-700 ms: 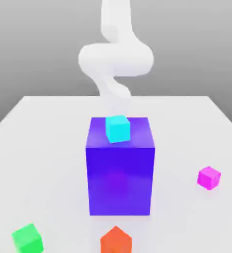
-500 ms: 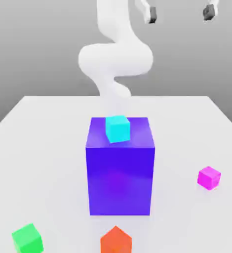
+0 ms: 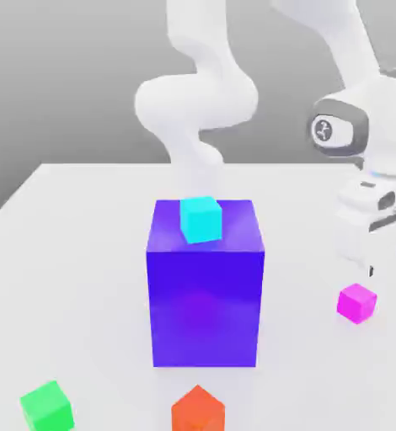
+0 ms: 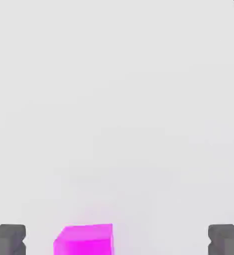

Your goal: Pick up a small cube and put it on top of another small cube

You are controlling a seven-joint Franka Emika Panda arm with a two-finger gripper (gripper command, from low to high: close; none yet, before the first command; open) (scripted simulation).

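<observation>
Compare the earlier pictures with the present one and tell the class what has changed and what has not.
The gripper has come down on the exterior view's right and now hangs open just above the pink cube. Nothing has been grasped or let go. The pink, green, orange and cyan cubes and the big blue block stayed put.

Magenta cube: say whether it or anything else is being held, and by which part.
Nothing is held; the claw is open, with the magenta cube on the table.
</observation>
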